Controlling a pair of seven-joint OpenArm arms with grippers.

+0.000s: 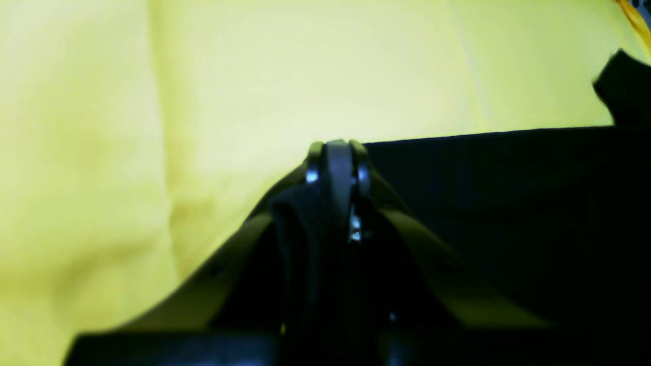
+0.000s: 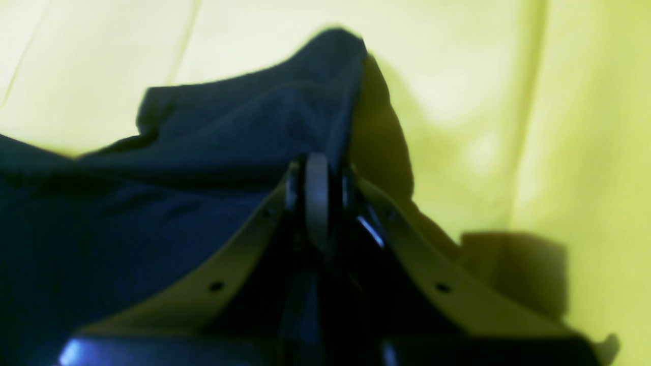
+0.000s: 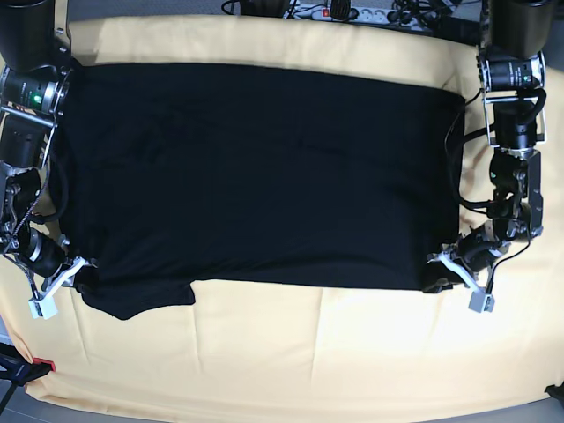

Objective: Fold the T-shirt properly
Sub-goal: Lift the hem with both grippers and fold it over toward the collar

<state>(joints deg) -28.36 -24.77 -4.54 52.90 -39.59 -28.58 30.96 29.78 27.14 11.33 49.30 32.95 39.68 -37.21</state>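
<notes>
T-shirt [image 3: 256, 176] flat on cloth [image 3: 291, 352], centred. Left gripper [image 3: 438, 271] at shirt's near right corner; right gripper [image 3: 79, 273] at near left corner.

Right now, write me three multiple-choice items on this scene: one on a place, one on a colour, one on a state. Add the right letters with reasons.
1. Where does the right gripper grip the T-shirt?
A. at the short sleeve
B. at its middle
C. nowhere

2. What colour is the cloth under the T-shirt?
A. red
B. pale yellow
C. white

3. How do the left gripper's jaws stand?
A. wide open
B. shut on the T-shirt
C. out of view

Key: 1 A, the base view shows it at the sleeve corner, nearest the camera; 2 B, yellow shows all round the black fabric; 3 B, the left wrist view shows black fabric pinched between closed jaws.
</notes>
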